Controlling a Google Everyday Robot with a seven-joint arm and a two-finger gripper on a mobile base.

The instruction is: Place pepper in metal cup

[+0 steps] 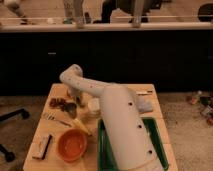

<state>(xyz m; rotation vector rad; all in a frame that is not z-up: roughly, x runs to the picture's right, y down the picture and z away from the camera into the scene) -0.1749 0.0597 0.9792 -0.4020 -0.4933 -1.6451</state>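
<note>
The pepper is hard to find: I cannot make it out as a separate thing, and if it is at the fingers of the gripper, it is too small and dark to tell.

The metal cup (71,109) stands upright on the wooden table (50,131), in the left half of it, as a small dull grey thing with a dark inside. The gripper (75,97) is down near the table top, a little behind the metal cup, and points downward. Its fingers are nearly closed; whether they hold something, I cannot tell. The white arm (125,125) comes from the near right side, passes to the right of the metal cup, bends behind it and goes down to the gripper.

Just beside the metal cup on its right stands a white round container (93,106). To the left of the metal cup lie some dark red things (57,102), close to it. In front of the metal cup, nearer to the camera, is an orange bowl (72,145), and a yellow vegetable (80,125) lies between the two, slightly to the right. A fork (52,118) lies to the front left of the metal cup. A green tray (157,142) is well apart from the metal cup, to the front right, partly under the arm.
</note>
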